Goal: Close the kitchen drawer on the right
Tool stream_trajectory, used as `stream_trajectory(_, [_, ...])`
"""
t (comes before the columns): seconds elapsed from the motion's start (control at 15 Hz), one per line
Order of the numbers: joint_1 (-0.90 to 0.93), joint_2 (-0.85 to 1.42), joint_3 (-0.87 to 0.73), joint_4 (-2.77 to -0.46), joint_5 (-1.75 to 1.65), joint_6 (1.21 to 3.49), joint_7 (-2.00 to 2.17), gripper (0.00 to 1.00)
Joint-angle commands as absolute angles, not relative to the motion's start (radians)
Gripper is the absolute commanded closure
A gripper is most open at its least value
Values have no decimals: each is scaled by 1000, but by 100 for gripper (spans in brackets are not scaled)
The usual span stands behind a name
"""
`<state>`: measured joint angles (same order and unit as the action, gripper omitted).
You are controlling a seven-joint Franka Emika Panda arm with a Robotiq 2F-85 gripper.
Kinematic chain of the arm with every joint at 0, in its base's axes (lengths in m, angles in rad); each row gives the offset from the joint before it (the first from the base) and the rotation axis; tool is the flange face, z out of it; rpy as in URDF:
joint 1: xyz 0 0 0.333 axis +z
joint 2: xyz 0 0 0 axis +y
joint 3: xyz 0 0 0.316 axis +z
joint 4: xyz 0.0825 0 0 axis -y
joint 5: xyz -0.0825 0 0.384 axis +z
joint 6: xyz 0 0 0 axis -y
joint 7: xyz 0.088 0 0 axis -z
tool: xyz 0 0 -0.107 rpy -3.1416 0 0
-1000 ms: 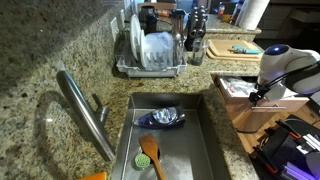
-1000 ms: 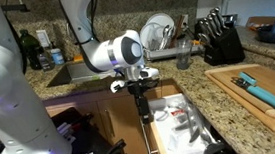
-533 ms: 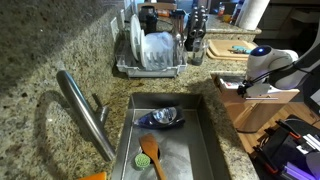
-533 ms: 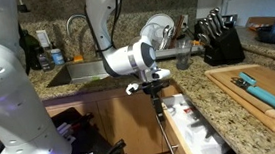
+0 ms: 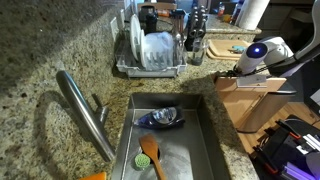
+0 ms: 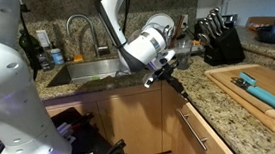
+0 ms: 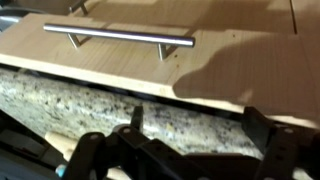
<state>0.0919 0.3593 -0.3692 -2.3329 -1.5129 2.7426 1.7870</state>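
Note:
The kitchen drawer (image 7: pixel 210 70) shows only its light-brown wooden front with a steel bar handle (image 7: pixel 120 38). It sits pushed in under the granite counter edge, and its white interior is hidden. It also shows in both exterior views (image 5: pixel 255 100) (image 6: pixel 186 113). My gripper (image 7: pixel 197 125) is open and empty, its two black fingers spread in front of the counter edge above the drawer front. In both exterior views the gripper (image 5: pixel 238 72) (image 6: pixel 170 76) is at the top edge of the drawer front, at counter height.
A steel sink (image 5: pixel 190 155) holds a blue package (image 5: pixel 162 118) and a wooden spatula (image 5: pixel 150 153). A faucet (image 5: pixel 85 110), a dish rack (image 5: pixel 150 52), a knife block (image 6: pixel 218 42) and a cutting board (image 6: pixel 265 101) stand on the granite counter.
The drawer has gone from open with its white interior showing to pushed in. My gripper moved with its front toward the counter.

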Motion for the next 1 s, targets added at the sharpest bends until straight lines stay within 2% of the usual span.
stream_trajectory(0.0, [100,353,-377,-2312,-1579,2734,1845,0])
stream_trajectory(0.33, [103,352,-377,-2306,-1593,2732,1865,0])
stream_trajectory(0.53, [82,378,-368,-2348,-1377,2691,1642,0])
stream_trajectory(0.6, [-15,379,-270,-2348,-1332,2629,1599,0])
stream_trajectory(0.8, [-58,421,-232,-2326,-1163,2481,1486,0])
stream_trajectory(0.93, [-58,405,-227,-2338,-1211,2503,1534,0])
